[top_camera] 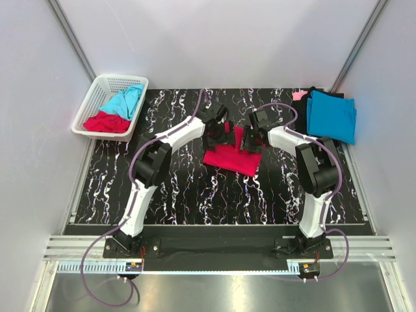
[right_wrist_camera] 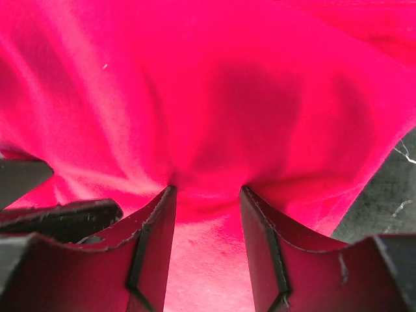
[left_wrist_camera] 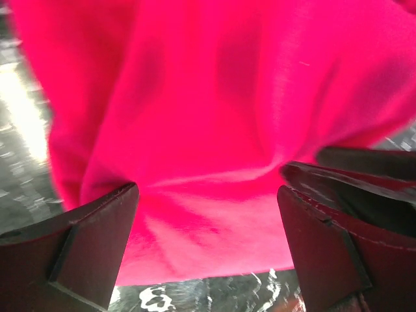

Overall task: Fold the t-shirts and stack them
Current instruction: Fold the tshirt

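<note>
The red t-shirt [top_camera: 231, 159] is soft, matt cloth, smooth with gentle creases. The counter [top_camera: 175, 188] has a glossy black finish veined with white like marble, and the basket [top_camera: 93, 102] is white moulded plastic lattice.

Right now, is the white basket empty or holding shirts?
Not empty. The white basket holds two crumpled shirts: a turquoise t-shirt towards its far side and a red t-shirt at its near end.

Robot lab cell: white panel walls [top_camera: 214, 39], aluminium rail [top_camera: 364, 247], black marbled tabletop [top_camera: 195, 188]
</note>
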### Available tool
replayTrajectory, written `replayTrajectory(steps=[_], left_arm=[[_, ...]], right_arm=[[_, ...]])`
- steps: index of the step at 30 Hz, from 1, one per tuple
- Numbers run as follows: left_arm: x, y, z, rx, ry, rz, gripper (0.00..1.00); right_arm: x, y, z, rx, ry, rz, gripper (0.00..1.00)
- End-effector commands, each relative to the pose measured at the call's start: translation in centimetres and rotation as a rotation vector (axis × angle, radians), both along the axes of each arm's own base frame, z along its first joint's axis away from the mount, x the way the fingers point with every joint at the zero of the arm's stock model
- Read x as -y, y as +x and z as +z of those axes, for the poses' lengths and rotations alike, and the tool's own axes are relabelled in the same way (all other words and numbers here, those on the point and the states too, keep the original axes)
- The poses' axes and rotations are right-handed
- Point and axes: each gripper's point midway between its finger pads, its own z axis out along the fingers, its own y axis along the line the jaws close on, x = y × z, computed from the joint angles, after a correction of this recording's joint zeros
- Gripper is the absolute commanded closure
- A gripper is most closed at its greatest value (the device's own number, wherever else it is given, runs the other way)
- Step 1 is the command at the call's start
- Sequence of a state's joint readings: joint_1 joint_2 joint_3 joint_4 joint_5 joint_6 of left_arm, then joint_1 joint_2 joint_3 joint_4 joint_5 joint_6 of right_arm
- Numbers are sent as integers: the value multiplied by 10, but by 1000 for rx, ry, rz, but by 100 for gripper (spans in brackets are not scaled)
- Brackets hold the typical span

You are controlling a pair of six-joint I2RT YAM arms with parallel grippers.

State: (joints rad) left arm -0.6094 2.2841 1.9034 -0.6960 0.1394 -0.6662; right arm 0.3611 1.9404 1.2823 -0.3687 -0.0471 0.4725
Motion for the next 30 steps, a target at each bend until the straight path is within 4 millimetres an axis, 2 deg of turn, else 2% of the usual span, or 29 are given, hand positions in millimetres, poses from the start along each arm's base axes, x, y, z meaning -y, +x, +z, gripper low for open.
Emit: replayTrajectory(steps=[1,7,8,10,11,13,14,18,22,26,27,30], left_arm=[[-50,0,-28,-30,231,117,2],[-75,-40,-46,-106,314,132,1],[-81,-54,-56,-133,340,131,1],[-83,-67,-54,-136,348,131,1],[-86,-80,-63,-153,365,124,1],[-88,-92,-63,-162,371,123,1],[-92,-103,-71,-186,384,121,1],[-94,-109,-79,-193,385,116,1],[-90,-97,-73,-151,385,103,1],[-78,-78,-45,-70,343,79,1],[-75,-74,-29,-37,316,79,1],[-71,-61,3,42,281,86,1]], right_arm=[[4,-8,-20,-79,-45,-4,49],[8,-3,-32,-119,-109,32,49],[7,2,-29,-108,-112,42,50],[8,2,-32,-127,-122,47,50],[6,4,-30,-124,-120,52,50],[5,1,-33,-146,-116,60,50],[5,1,-33,-149,-113,60,50],[2,-3,-34,-165,-94,65,51],[-1,-7,-31,-166,-80,90,53],[1,-7,-10,-118,-80,116,55],[1,-6,6,-81,-73,118,55],[3,-6,28,-34,-66,110,55]])
